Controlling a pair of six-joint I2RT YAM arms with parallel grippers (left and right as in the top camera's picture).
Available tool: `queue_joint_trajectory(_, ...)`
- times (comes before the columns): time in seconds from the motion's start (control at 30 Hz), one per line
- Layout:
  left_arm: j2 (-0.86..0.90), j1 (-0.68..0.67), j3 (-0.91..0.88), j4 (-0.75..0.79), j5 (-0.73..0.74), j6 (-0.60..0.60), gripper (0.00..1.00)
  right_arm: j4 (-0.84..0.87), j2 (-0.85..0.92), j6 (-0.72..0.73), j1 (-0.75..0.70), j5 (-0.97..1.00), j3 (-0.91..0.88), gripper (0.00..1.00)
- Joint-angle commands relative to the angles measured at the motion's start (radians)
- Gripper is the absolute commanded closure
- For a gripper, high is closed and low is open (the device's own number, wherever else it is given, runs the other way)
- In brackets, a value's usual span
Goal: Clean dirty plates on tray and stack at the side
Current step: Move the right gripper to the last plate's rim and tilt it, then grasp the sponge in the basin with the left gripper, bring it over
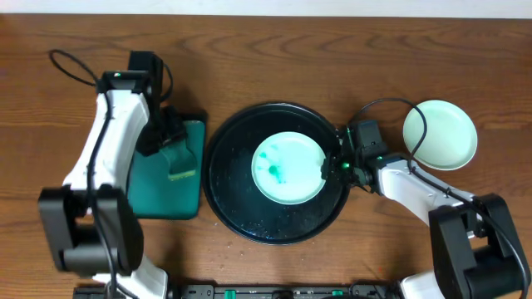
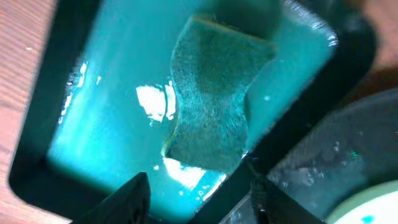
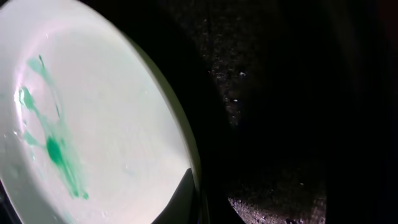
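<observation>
A pale plate point(image 1: 288, 168) with teal-green smears lies on the large round black tray point(image 1: 229, 178). My right gripper point(image 1: 331, 166) is at the plate's right rim. In the right wrist view one finger point(image 3: 181, 198) lies over the rim of the smeared plate point(image 3: 93, 112); the other finger is lost in the dark under it. A clean mint plate point(image 1: 440, 134) sits on the table at the right. My left gripper point(image 1: 170, 149) hangs open above a sponge point(image 2: 214, 93), its fingertips point(image 2: 196, 202) not touching it.
The sponge lies in teal water in a small rectangular dark-green tray point(image 1: 158, 195), just left of the black tray. Cables loop at the back left and behind the right arm. Both arm bases stand at the front edge.
</observation>
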Motion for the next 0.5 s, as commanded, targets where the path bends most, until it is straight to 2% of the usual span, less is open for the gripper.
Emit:
queue_joint_trajectory(0.0, 0.069, 0.002, -0.010, -0.002, -0.012, -0.001, 0.48, 0.021, 0.051, -0.025, -0.010, 0.011, -0.002, 0.99)
queue_joint_trajectory(0.4, 0.285, 0.002, -0.010, 0.043, -0.005, 0.004, 0.63, 0.006, 0.050, -0.025, -0.056, -0.001, -0.001, 0.99)
queue_joint_trajectory(0.47, 0.303, 0.002, -0.010, 0.060, -0.003, 0.007, 0.70, 0.001, 0.050, -0.025, -0.056, -0.005, -0.001, 0.99)
